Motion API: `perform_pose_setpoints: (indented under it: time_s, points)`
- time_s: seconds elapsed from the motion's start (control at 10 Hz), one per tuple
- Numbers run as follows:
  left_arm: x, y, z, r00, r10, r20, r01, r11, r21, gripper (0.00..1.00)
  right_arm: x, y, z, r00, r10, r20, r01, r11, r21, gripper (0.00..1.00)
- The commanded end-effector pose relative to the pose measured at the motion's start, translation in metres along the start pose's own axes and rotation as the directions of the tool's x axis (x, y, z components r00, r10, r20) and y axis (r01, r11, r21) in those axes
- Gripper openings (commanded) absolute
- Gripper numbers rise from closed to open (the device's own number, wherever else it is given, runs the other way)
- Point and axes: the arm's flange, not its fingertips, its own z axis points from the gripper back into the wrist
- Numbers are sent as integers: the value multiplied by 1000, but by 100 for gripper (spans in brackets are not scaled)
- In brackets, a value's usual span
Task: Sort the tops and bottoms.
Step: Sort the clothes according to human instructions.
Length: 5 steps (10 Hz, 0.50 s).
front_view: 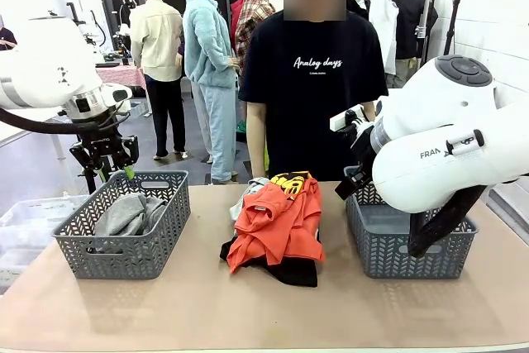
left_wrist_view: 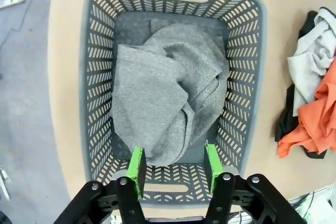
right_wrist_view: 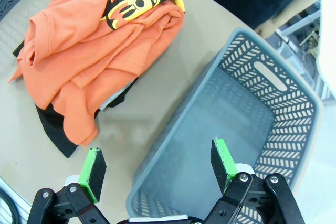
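A grey T-shirt (left_wrist_view: 163, 103) lies crumpled in the left lattice basket (front_view: 169, 233). My left gripper (left_wrist_view: 175, 165) hangs open just above that basket, with nothing between its green pads (left_wrist_view: 137, 163). In the front view the left gripper (front_view: 107, 163) sits over the basket's far left corner. The pile in mid-table has an orange-red shirt (front_view: 277, 221) with yellow-and-black print on top, a light grey sweatshirt (front_view: 248, 194) behind it, and the black bottoms (front_view: 285, 270) underneath. My right gripper (right_wrist_view: 159, 169) stands open above the left rim of the right basket (right_wrist_view: 294, 103), beside the orange shirt (right_wrist_view: 89, 51).
A person in a black printed T-shirt (front_view: 314, 80) stands at the table's far edge behind the pile. The right basket (front_view: 405, 241) holds nothing. Bare tabletop (front_view: 248, 312) runs along the front. A clear plastic bin (front_view: 25, 221) sits off the table's left side.
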Motion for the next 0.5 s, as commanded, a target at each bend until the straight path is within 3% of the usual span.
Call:
perform_pose_setpoints:
  time_s: [0.0, 0.4]
  points:
    - [0, 1, 0, 1000, 3, 3, -3, 1000, -3, 59, 0, 0, 0, 1000, -2, 6, 2, 1000, 1, 100]
    - [0, 1, 0, 1000, 3, 3, -3, 1000, -3, 59, 0, 0, 0, 1000, -2, 6, 2, 1000, 1, 100]
